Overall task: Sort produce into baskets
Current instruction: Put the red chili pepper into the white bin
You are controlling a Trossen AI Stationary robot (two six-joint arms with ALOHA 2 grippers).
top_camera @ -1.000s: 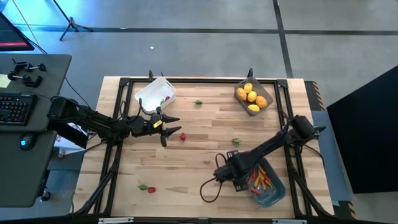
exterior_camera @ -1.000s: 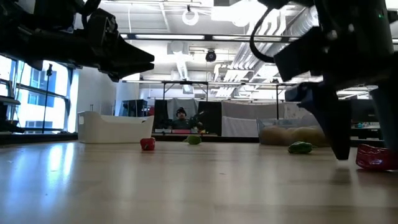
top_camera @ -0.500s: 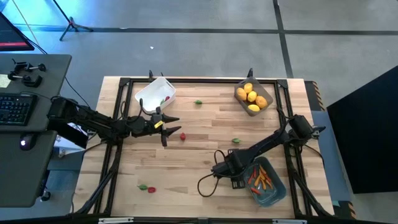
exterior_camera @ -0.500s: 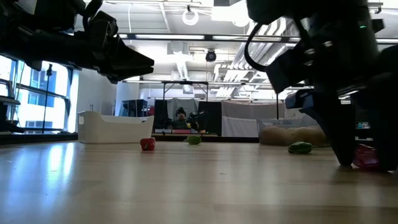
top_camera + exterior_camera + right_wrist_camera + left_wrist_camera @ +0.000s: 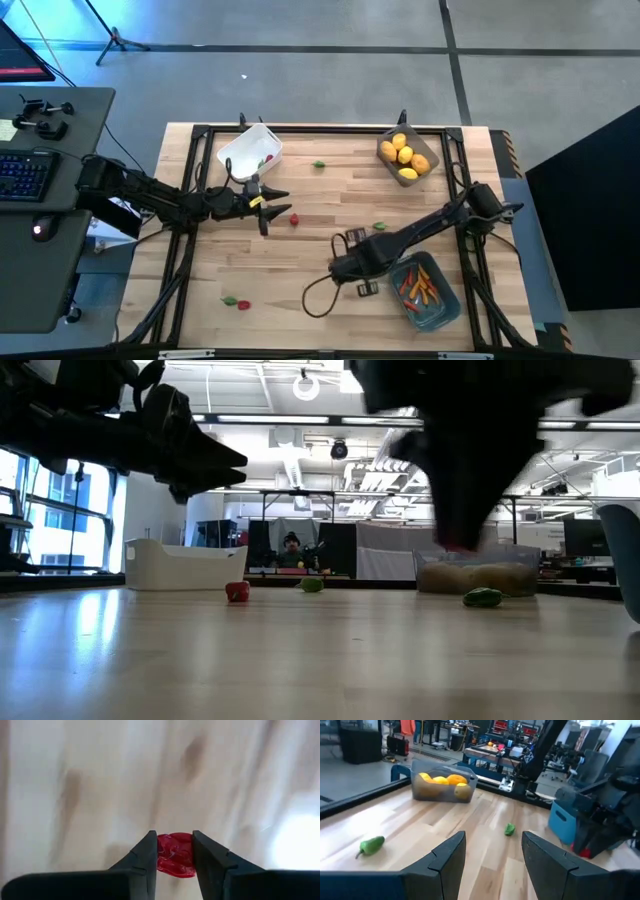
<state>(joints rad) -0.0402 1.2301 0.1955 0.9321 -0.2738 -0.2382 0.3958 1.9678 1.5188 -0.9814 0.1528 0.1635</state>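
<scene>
My right gripper (image 5: 338, 268) hangs over the middle of the table, left of the blue-teal basket (image 5: 440, 310), and is shut on a small red piece of produce (image 5: 175, 854). My left gripper (image 5: 270, 200) is open over the table's left half with nothing between its fingers (image 5: 492, 855). A red piece (image 5: 294, 219) lies on the table just beyond it. The white basket (image 5: 238, 152) stands at the far left with red and green pieces inside. The translucent grey basket (image 5: 425, 150) at the far right holds yellow fruits (image 5: 402, 154). My right gripper pinches the red piece by two opposite sides (image 5: 161, 851) between its two fingers. The fingers (image 5: 145, 857) point down at the table from above. In the low view the gripper's lower end (image 5: 462, 540) is above the tabletop, so the piece is lifted clear.
Loose green pieces lie at the far middle (image 5: 319, 164) and centre right (image 5: 380, 227). A green (image 5: 230, 300) and a red piece (image 5: 243, 304) lie near the front left. Orange pieces (image 5: 418, 288) fill the blue-teal basket. A black frame (image 5: 200, 135) borders the table.
My right gripper has shut on the red piece that lay on the table beside the blue-teal basket. It has lifted the piece clear and carried it toward the table's left edge.
</scene>
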